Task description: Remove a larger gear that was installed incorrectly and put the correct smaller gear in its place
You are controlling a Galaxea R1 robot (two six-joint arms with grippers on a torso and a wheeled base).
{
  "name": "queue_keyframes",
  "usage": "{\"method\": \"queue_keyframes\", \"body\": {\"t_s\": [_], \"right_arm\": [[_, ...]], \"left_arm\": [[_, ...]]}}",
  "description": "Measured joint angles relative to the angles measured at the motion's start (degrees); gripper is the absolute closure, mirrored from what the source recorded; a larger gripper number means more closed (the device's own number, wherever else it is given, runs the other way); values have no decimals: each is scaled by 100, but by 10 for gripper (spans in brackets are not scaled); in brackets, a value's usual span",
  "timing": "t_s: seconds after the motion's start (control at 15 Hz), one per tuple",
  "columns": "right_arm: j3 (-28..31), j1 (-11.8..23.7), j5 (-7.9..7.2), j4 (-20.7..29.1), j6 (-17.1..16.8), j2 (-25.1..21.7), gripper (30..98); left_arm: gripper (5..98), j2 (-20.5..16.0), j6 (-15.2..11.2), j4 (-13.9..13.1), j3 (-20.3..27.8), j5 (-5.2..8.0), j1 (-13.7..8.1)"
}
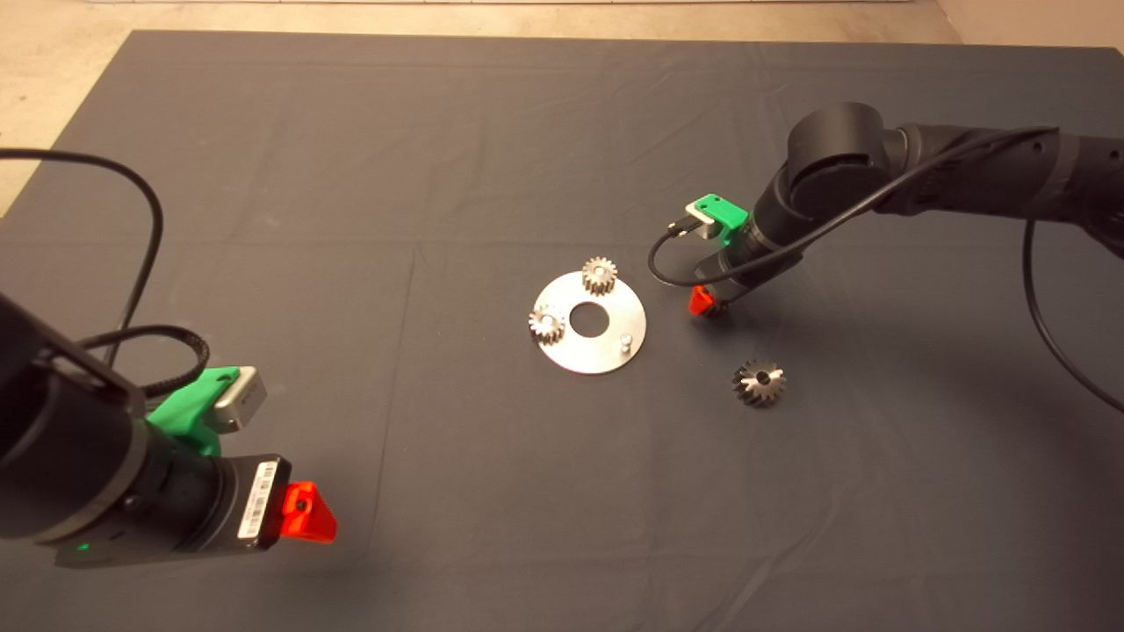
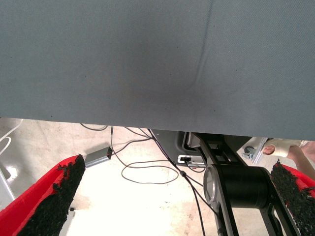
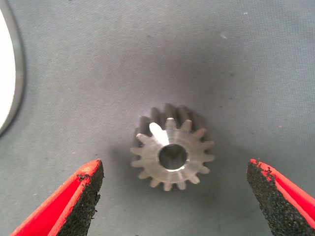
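Observation:
The larger gear (image 1: 760,383), grey with long pointed teeth, lies flat on the mat to the right of the round silver plate (image 1: 606,355). My right gripper (image 1: 707,303) hangs low between the plate and this gear. In the right wrist view, the right gripper (image 3: 174,164) is open, its pads either side of the smaller gear (image 3: 172,155), which lies flat on the mat untouched. That gear is hidden under the gripper in the head view. The plate's edge (image 3: 4,73) shows beside it. My left gripper (image 1: 307,512) waits open at the lower left.
Two pale small gears (image 1: 600,276) (image 1: 546,324) sit on the plate, and a bare peg (image 1: 625,342) stands at its right side. A cable (image 1: 667,263) loops off the right wrist. The left wrist view shows mat (image 2: 147,59) and floor cables (image 2: 147,172).

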Motion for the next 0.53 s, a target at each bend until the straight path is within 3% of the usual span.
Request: {"method": "queue_keyframes", "body": {"t_s": [0.53], "right_arm": [[0, 1, 39, 11, 2, -108, 510]], "left_arm": [[59, -1, 0, -1, 0, 0, 0]]}}
